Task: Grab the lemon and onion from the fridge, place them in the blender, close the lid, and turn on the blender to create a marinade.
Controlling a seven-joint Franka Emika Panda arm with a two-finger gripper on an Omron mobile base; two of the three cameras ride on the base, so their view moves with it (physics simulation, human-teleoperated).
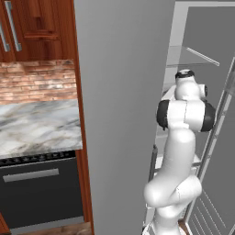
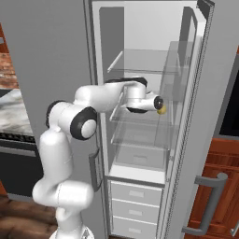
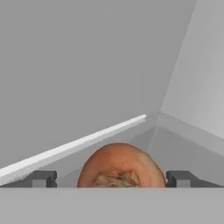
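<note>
The fridge (image 2: 100, 37) stands open, and my arm reaches in over a glass shelf (image 2: 140, 128) at mid height. In the hand view a brown-orange onion (image 3: 120, 164) with a pale root tuft lies on the shelf between my fingertips (image 3: 43, 178), with a gap on the left side only. My gripper (image 3: 112, 179) is open around it. From the right base view, my gripper (image 2: 161, 106) ends at a small yellowish round thing (image 2: 162, 111); I cannot tell whether that is the lemon or the onion. The blender and the lid are out of view.
The open fridge door (image 2: 205, 116) with its grey handle (image 2: 210, 196) stands to the right. Another glass shelf (image 2: 140, 60) is above my hand, and white drawers (image 2: 135, 196) are below. A marble counter (image 1: 36, 126) and dark oven (image 1: 41, 193) lie to the fridge's left.
</note>
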